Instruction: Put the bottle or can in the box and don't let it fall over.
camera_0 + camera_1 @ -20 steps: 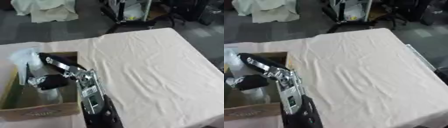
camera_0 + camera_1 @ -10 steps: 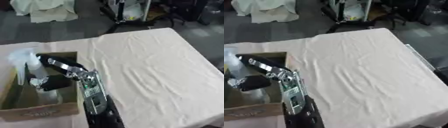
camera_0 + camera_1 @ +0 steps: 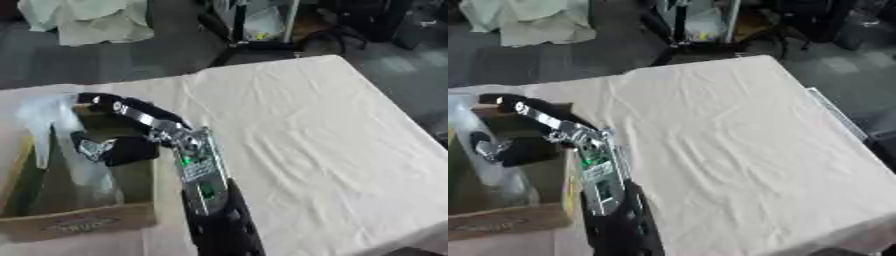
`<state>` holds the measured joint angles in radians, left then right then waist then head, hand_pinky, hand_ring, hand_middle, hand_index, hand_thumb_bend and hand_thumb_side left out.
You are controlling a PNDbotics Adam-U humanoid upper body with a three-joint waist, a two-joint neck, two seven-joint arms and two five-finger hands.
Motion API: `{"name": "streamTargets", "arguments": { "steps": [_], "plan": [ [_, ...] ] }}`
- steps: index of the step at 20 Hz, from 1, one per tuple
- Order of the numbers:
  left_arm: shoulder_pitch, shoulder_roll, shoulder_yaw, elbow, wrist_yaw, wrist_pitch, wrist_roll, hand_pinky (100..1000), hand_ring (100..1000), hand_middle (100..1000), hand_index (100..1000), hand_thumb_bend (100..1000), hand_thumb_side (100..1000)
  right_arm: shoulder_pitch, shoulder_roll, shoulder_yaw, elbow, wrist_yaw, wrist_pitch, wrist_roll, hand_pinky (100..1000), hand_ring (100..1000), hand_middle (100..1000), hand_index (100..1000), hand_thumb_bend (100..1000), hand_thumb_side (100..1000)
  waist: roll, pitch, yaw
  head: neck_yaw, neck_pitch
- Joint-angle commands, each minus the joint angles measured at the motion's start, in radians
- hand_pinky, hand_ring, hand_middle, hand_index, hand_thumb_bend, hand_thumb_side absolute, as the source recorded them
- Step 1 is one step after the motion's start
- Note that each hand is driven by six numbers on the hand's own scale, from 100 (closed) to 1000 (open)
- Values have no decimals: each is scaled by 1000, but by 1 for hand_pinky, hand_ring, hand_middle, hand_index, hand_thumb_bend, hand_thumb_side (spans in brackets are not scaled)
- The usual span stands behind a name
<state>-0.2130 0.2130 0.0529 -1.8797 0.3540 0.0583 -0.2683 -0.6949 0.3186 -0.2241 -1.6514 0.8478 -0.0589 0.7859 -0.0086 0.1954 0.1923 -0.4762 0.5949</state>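
Reached into the box (image 3: 83, 224) with right hand (image 3: 109, 148); fingers open around a clear bottle (image 3: 87, 170), leaning inside.

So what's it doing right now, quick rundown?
Right hand up at the cardboard box's rim, fingers in view. Clear plastic bottle leaning in the box, beside the hand. Left hand out of view. Nothing blocking on the white tablecloth.

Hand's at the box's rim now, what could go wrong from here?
1. The hand sits at the box's rim beside pale plastic; pulling out could snag it.
2. The bottle leans and the hand is open beside it, so a bump may tip it.
3. The hand crosses the box's right wall and could drag it.
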Motion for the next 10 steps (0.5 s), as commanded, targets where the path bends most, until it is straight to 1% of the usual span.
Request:
{"name": "streamTargets", "arguments": {
  "steps": [1,5,7,8,10],
  "plan": [
    [-2,26,7,-7,-10,-4,2,1000,1000,1000,774,130,839,-30,-34,-9,0,-15,13,-29,1000,1000,1000,1000,100,470,5,-27,-3,5,2],
    [4,29,8,-6,-13,-6,2,1000,1000,1000,774,131,841,-49,-67,-32,14,-39,57,-103,1000,1000,1000,1000,100,470,4,-31,-9,8,8],
    [7,30,9,-5,-15,-7,3,1000,1000,1000,774,131,841,-62,-85,-46,16,-48,92,-166,1000,1000,1000,1000,100,470,3,-35,-12,11,12],
    [8,31,9,-4,-15,-7,3,1000,1000,1000,774,131,841,-68,-92,-48,18,-50,109,-196,1000,1000,1000,1000,100,470,3,-36,-13,11,12],
    [9,31,9,-4,-15,-7,3,1000,1000,1000,774,131,841,-74,-98,-44,25,-55,127,-230,1000,1000,1000,1000,100,470,2,-36,-13,11,13]
  ]
}}
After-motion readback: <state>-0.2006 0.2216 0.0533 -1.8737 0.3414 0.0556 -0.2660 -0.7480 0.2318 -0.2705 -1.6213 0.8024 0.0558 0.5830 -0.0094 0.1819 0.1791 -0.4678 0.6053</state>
